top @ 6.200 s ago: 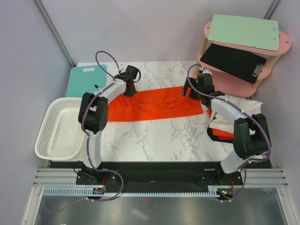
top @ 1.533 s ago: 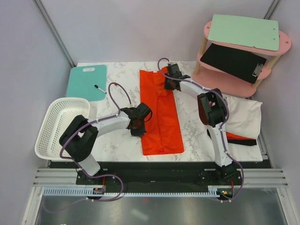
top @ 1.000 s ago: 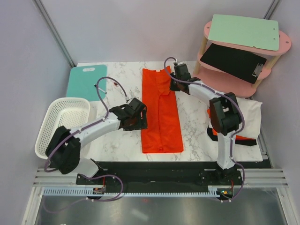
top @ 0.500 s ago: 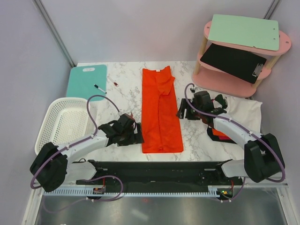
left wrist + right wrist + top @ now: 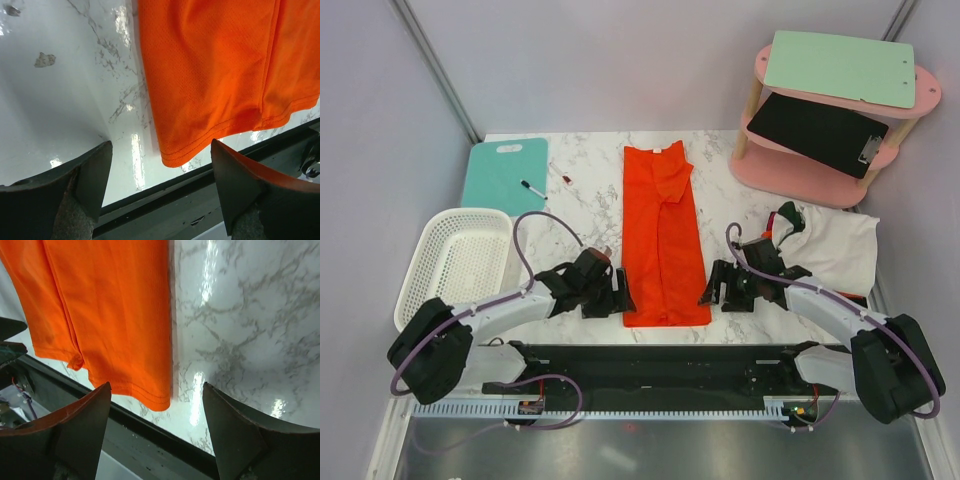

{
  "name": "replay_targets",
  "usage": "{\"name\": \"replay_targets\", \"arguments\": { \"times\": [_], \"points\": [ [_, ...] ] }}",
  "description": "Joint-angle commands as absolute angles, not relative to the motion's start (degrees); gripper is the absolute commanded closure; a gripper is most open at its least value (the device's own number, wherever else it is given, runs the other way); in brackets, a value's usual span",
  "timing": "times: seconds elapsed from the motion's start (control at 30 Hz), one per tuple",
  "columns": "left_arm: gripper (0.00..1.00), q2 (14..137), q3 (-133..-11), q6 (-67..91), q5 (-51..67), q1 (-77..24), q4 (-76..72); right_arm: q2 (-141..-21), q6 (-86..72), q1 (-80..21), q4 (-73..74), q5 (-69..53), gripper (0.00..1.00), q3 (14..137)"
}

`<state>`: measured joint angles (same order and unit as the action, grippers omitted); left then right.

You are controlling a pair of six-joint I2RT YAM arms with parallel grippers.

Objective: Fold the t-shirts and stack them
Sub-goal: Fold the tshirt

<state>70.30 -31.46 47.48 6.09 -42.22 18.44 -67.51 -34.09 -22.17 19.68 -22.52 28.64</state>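
Observation:
One orange-red t-shirt lies folded into a long narrow strip down the middle of the marble table, collar at the far end. My left gripper is open just left of its near left corner. My right gripper is open just right of its near right corner. In the left wrist view the shirt's hem corner lies flat between and beyond my open left gripper, untouched. The right wrist view shows the other hem corner ahead of my open right gripper, with nothing held.
A white latticed basket sits at the left edge. At the back left lie a teal cutting board and a marker. A pink three-level shelf stands back right, a bunched white cloth below it. The black rail borders the near edge.
My right gripper has let go of the shirt's collar end, opened and swung back to the near right corner. My left arm has drawn in to the near left corner.

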Motion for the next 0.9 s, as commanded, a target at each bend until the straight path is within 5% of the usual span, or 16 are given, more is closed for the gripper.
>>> {"name": "replay_targets", "arguments": {
  "times": [0.0,0.33,0.43,0.5,0.67,0.73,0.87],
  "points": [
    [0.15,72.24,-30.94,49.31,8.44,-43.50,15.64,-64.95,-37.35,-22.24,20.74,-27.94,0.19,26.02],
    [0.31,76.55,-30.94,50.45,9.14,-46.75,13.36,-63.98,-40.78,-22.15,17.49,-28.22,0.26,22.59],
    [0.43,77.87,-31.20,50.71,8.88,-47.28,13.01,-64.16,-41.75,-22.15,14.87,-28.12,0.33,21.45],
    [0.48,78.48,-31.29,51.06,8.79,-47.46,12.83,-63.99,-42.89,-22.24,12.93,-28.21,0.47,20.57],
    [0.88,78.31,-31.11,51.15,8.61,-47.90,12.74,-63.37,-43.51,-22.41,6.68,-27.68,0.98,17.32],
    [0.97,77.61,-30.94,51.15,8.53,-47.99,13.01,-63.11,-43.24,-22.41,5.55,-28.21,1.00,16.62],
    [0.98,76.12,-31.81,50.72,7.91,-47.90,14.32,-59.95,-43.07,-22.33,5.80,-29.00,1.00,17.66]
  ]
}}
